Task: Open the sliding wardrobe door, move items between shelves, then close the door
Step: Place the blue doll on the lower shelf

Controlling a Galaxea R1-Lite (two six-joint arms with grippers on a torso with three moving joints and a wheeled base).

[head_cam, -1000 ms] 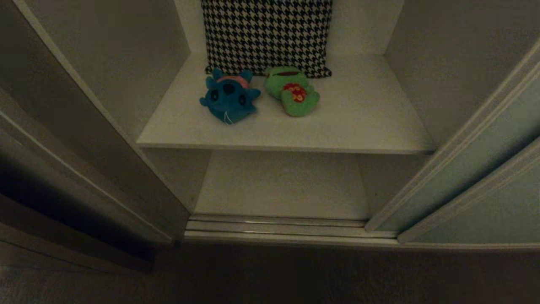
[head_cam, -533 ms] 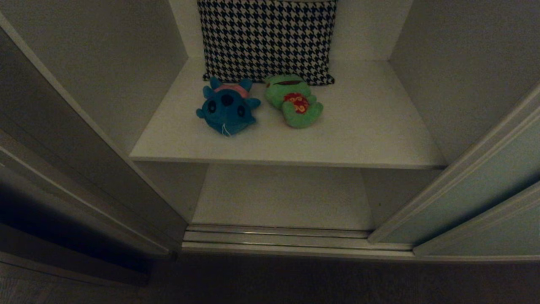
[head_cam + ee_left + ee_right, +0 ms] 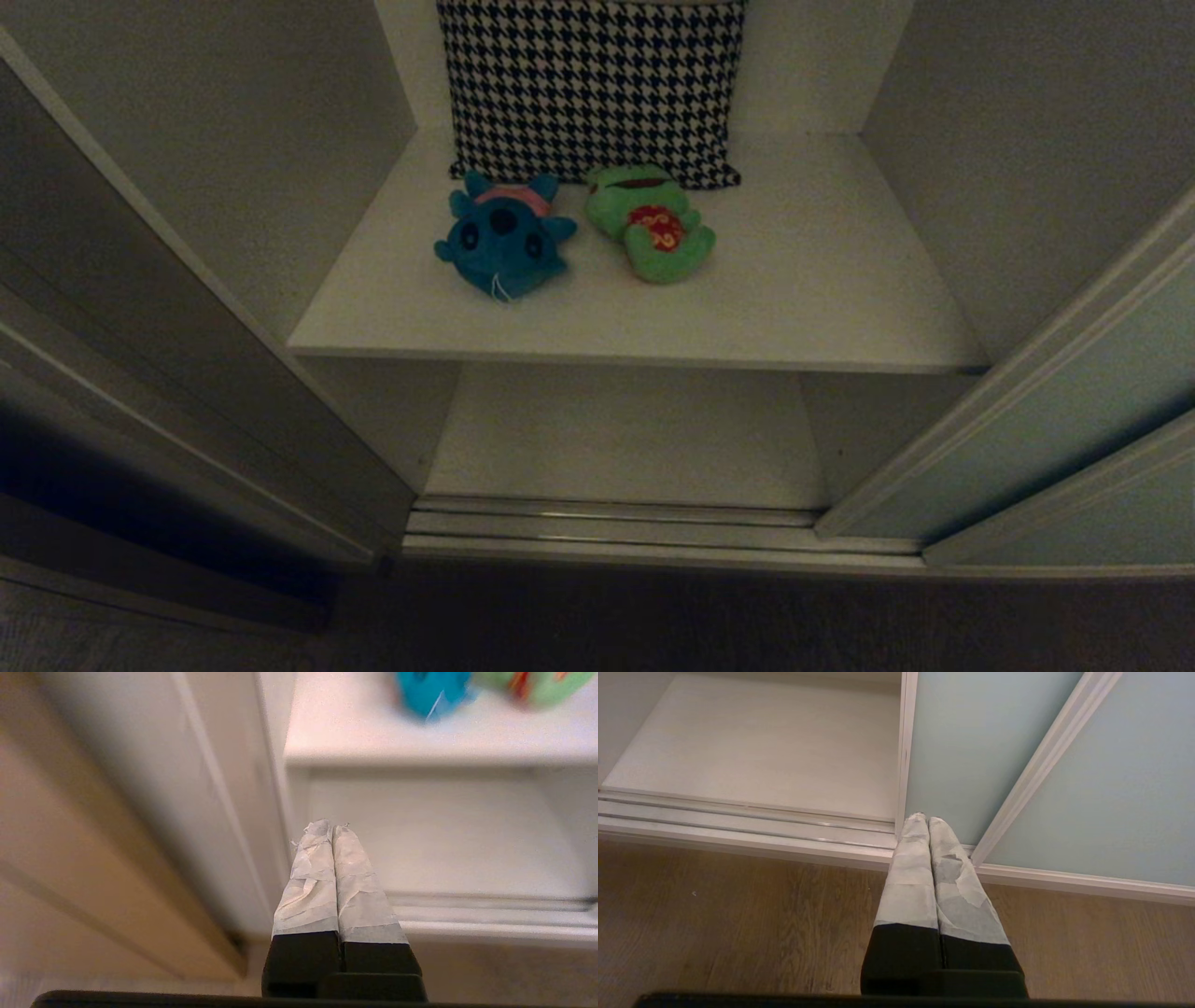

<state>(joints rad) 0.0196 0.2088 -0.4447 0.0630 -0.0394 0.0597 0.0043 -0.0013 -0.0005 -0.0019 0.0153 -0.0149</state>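
Note:
The sliding wardrobe door [image 3: 1055, 420], a pale grey-green panel with a cream frame, stands slid to the right, leaving the wardrobe open. On the upper shelf [image 3: 822, 299] lie a teal-blue plush [image 3: 504, 238] and a green frog plush [image 3: 653, 224], side by side. A lower shelf [image 3: 625, 439] lies beneath. My left gripper [image 3: 331, 828] is shut on nothing and points at the lower shelf [image 3: 444, 844], with the blue plush [image 3: 432, 690] and frog [image 3: 537, 686] above it. My right gripper [image 3: 923, 819] is shut and empty, low over the floor at the door's [image 3: 971, 742] bottom corner. Neither gripper shows in the head view.
A black-and-white houndstooth cushion [image 3: 588, 84] leans against the back wall behind the toys. A ribbed metal floor track [image 3: 616, 527] runs along the wardrobe's threshold. A dark side frame [image 3: 168, 411] borders the opening on the left. Wooden floor [image 3: 738, 924] lies in front.
The whole head view shifted down and drew slightly closer early in the last second, a camera move. Toys, cushion and door keep their places.

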